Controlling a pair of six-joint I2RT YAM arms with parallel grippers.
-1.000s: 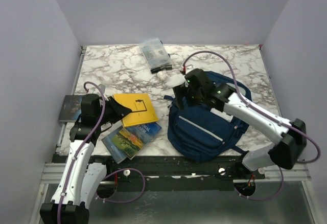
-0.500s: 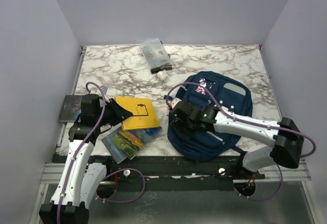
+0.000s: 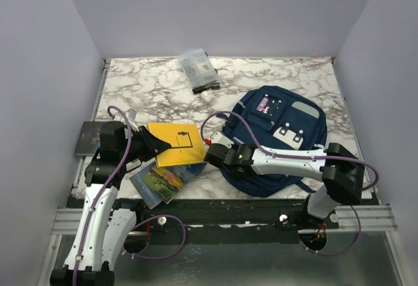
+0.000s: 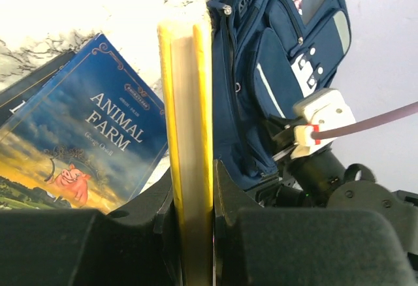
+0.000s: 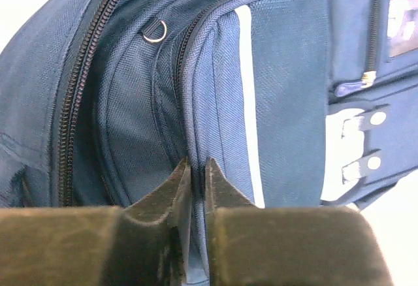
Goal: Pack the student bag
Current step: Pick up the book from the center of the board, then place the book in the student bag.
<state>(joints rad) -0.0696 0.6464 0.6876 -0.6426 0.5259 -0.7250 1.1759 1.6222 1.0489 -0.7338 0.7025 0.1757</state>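
The student bag (image 3: pixel 261 136) lies flat toward 4 o'clock on the marble table (image 3: pixel 150 83), pockets facing up. At the bag's 9 o'clock edge the right pincer (image 3: pixel 212 155) is clenched on a fold of its navy fabric beside a zipper. The left pincer (image 3: pixel 155 143), at 8 o'clock, grasps a yellow book (image 3: pixel 179 145) by its edge above an Animal Farm paperback (image 3: pixel 166 178), and a clear pouch (image 3: pixel 197 69) sits at 12 o'clock.
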